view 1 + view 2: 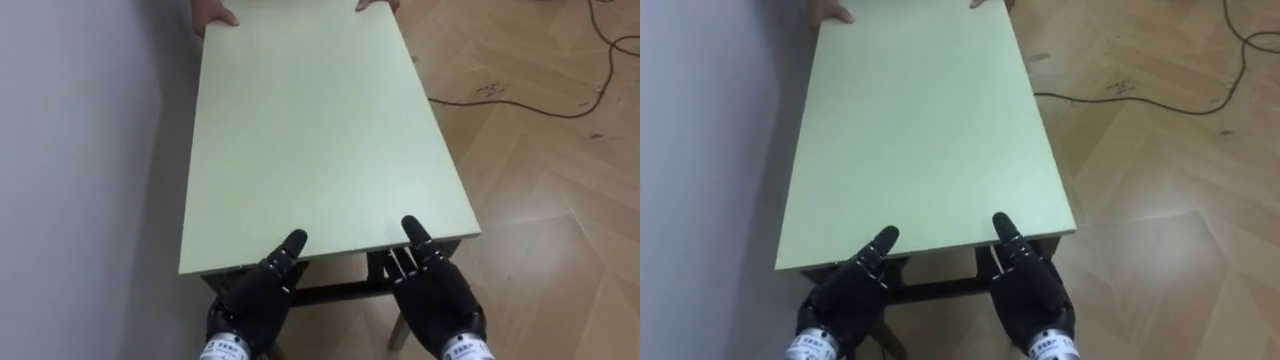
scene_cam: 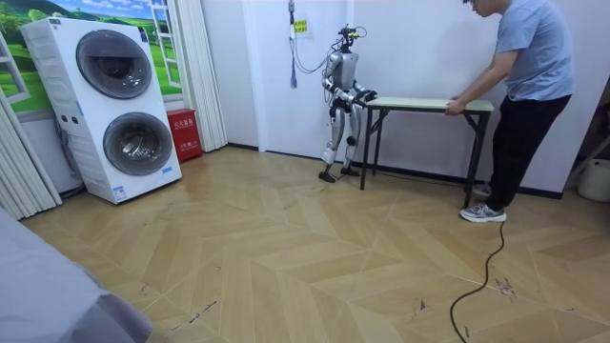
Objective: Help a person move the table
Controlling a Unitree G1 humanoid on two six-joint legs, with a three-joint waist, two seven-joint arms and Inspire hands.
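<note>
Along the left, a plain grey wall [image 1: 80, 150], with the long edge of the pale green surface [image 1: 310, 130] just beside it. At the near short end, low and to the left, the left hand [image 1: 250, 305]: thumb laid on top of the edge, fingers tucked beneath, pinching the board. Between the two arms, a dark frame [image 1: 340, 290] under the top. Further right on the same edge, near the corner, the right hand [image 1: 435, 300], clamped the same way, thumb above and fingers curled under. At the far short end, a person's hand [image 1: 212, 14] on the left corner and a second hand [image 1: 378, 4] on the right corner. Right of all this, herringbone wood floor [image 1: 540, 180]. From the room view's left: a stacked white washer and dryer [image 2: 119, 105], a small red cabinet [image 2: 181, 133] just beside it, then the robot upright at the left end of the surface with both arms out to it. At the right end, the person [image 2: 524, 86], bent forward, holding that end.
</note>
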